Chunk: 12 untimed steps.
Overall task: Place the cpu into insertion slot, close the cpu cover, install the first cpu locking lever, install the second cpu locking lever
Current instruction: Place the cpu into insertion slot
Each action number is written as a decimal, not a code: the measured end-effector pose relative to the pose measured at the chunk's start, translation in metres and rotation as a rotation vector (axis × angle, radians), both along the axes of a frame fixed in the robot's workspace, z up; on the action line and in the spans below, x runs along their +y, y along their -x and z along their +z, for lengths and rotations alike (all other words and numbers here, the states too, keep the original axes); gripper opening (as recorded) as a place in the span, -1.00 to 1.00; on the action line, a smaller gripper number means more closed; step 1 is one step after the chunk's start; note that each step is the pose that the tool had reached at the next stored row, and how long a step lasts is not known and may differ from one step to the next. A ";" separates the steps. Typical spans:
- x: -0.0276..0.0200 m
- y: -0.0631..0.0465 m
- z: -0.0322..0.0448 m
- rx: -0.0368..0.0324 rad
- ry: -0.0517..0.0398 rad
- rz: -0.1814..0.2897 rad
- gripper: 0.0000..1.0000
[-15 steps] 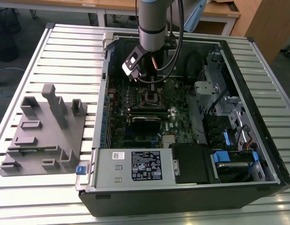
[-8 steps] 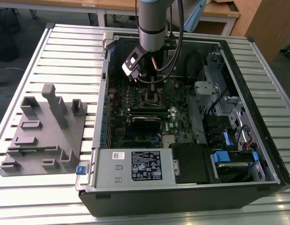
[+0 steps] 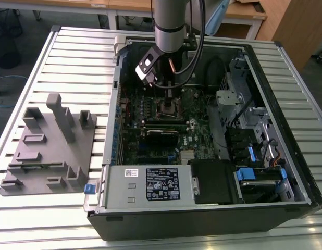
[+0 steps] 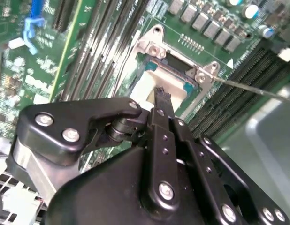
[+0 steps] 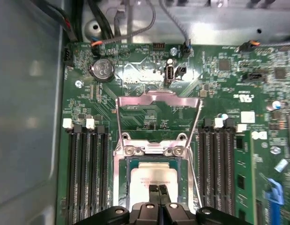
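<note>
The cpu [image 5: 152,176] lies flat with its silver-grey top up inside the insertion slot [image 5: 127,164], which sits on the green board. My gripper [image 5: 158,190] is shut, its two black fingertips pressed together with nothing between them, right over the cpu's near edge [image 4: 147,86]. The cpu cover [image 5: 159,99] stands swung open beyond the slot, board showing through its window. Thin wire locking levers [image 5: 196,126] run along its sides, and one lever [image 4: 257,89] sticks out sideways. In the exterior view the gripper [image 3: 169,95] reaches down into the case above the slot [image 3: 169,109].
Black memory slots [image 5: 86,173] flank the slot on both sides. A coin battery [image 5: 103,69] and cables lie beyond the cover. The case walls, power supply [image 3: 150,185] and drive cage [image 3: 255,140] enclose the board. A grey fixture block [image 3: 46,140] lies on the exterior view's left.
</note>
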<state>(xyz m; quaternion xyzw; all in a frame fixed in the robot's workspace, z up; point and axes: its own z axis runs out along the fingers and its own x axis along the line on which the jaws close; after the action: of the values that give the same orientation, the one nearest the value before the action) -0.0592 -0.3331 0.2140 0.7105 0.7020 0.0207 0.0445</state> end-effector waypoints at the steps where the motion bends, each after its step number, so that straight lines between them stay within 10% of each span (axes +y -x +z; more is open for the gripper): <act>1: 0.0000 0.000 0.0043 0.0000 0.0001 0.000 -0.80; 10: 0.0000 0.000 0.0159 0.0005 0.0001 0.000 -0.80; 12: 0.0000 0.000 0.0157 0.0235 0.0002 0.000 -0.80</act>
<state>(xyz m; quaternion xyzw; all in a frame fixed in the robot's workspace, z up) -0.0589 -0.3331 0.2297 0.7107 0.7025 0.0123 0.0364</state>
